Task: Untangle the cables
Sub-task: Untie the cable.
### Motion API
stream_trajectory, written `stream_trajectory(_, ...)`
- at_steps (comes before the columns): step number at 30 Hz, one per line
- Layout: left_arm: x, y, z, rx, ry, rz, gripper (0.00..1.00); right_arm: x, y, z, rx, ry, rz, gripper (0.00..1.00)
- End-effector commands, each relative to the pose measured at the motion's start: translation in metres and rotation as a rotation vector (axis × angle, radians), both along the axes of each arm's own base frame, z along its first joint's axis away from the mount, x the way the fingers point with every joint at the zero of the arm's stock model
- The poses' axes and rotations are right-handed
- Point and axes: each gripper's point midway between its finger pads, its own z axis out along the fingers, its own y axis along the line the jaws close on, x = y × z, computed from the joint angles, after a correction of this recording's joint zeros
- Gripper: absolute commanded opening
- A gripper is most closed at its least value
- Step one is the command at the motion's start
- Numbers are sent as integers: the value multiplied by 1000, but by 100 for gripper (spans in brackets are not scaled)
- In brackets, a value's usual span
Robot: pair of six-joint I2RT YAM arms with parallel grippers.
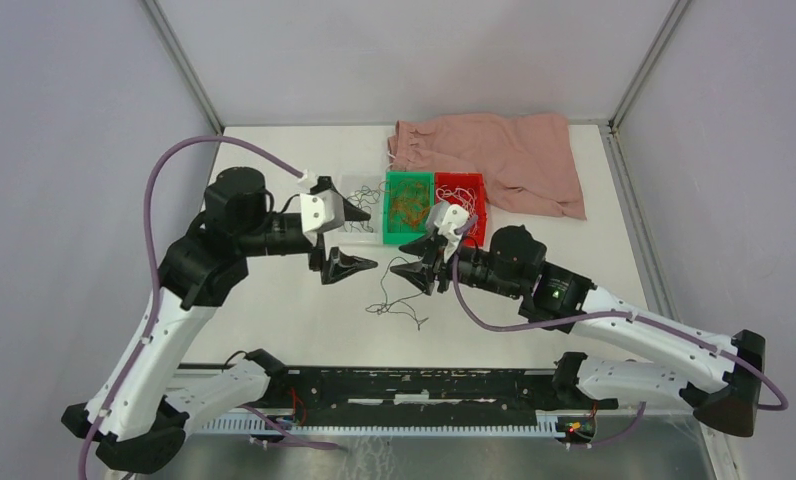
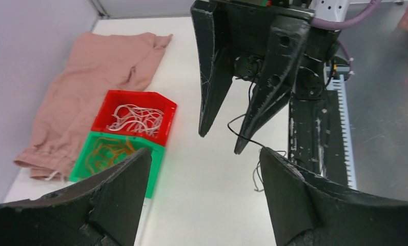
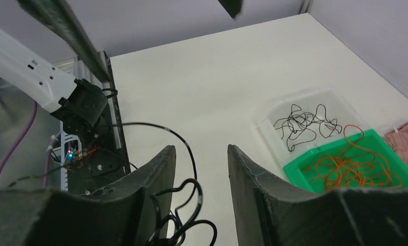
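Note:
A loose black cable hangs in the air between the two arms. My left gripper (image 1: 351, 238) hovers left of it, wide open with nothing between its fingers (image 2: 121, 190). Facing it, my right gripper (image 1: 417, 260) stands partly open, jaws a little apart. A black cable (image 3: 191, 202) loops in that gap and rests against the left finger (image 3: 158, 174). In the left wrist view this black cable (image 2: 243, 137) trails off the right gripper's fingers (image 2: 263, 110) toward the table. Sorted cables fill bins: black ones (image 3: 304, 123), orange ones (image 3: 350, 166), white ones (image 2: 136, 118).
A clear bin (image 1: 359, 190), a green bin (image 1: 390, 190) and a red bin (image 1: 479, 185) stand in a row behind the grippers. A pink cloth (image 1: 504, 155) lies behind them. The black base rail (image 1: 414, 385) runs along the near edge.

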Motion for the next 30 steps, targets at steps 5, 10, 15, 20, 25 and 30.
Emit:
stream_trajectory(5,-8,-19,-35,-100,320,-1,79,-3,11,24,-26,-176,2,48)
stream_trajectory(10,-19,-19,-39,-127,360,-35,78,-4,16,25,-51,-212,2,48)
stream_trajectory(15,-53,-17,-37,-88,383,-224,83,-5,18,26,-82,-235,11,48)
stream_trajectory(20,-67,-13,-45,-59,409,-290,83,-6,19,29,-110,-263,17,48)
stream_trajectory(25,-74,-7,-47,-22,353,-324,88,-5,16,32,-148,-298,15,48)
stream_trajectory(30,-51,-11,-45,-33,334,-209,80,-7,15,36,-162,-315,29,48)
